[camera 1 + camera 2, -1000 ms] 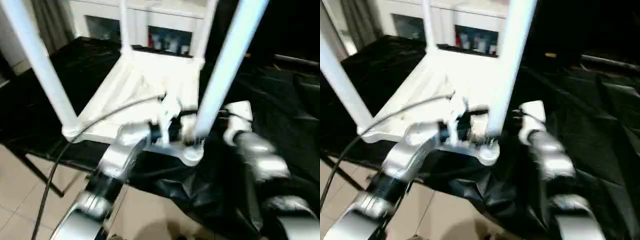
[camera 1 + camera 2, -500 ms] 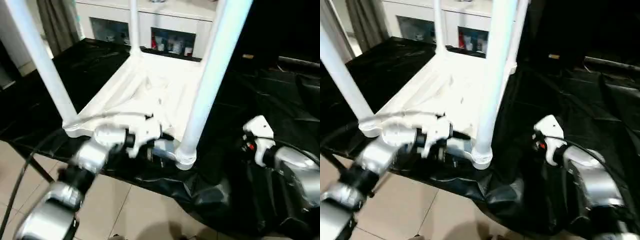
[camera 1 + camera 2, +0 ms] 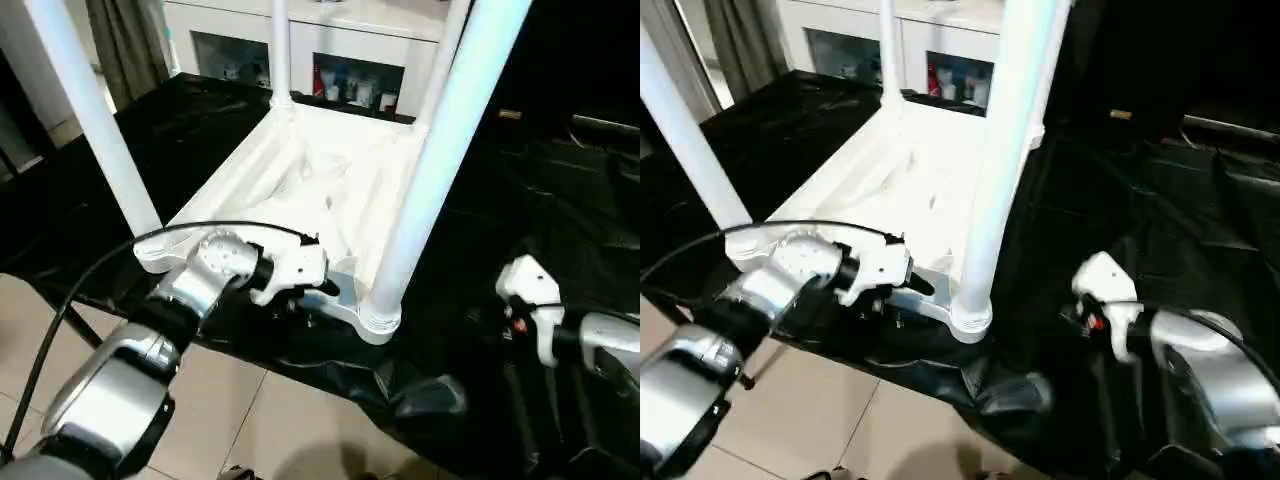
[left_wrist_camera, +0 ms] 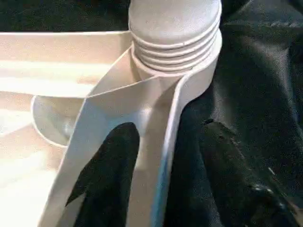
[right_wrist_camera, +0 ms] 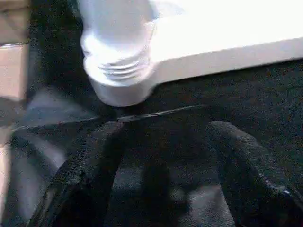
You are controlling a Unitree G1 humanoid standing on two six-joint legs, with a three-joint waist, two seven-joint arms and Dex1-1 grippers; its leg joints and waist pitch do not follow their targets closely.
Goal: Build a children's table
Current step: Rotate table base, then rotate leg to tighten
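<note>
No text I can read, no labels, brands or nos., cabinet items too small to tell

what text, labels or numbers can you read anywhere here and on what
None can be read.
The tabletop and its legs are plain white, with no print.
The items on the cabinet shelves behind may carry labels, but they are too small and blurred to read.

- Bright light from above blows out the white tabletop (image 3: 320, 180), erasing rib detail toward 12 o'clock.
- The black cloth (image 3: 560, 200) stays dim, its folds carrying faint sheen.
- In the right wrist view, the leg (image 5: 116, 28) glares; the near fingers (image 5: 90, 165) are soft, out of focus.
</note>
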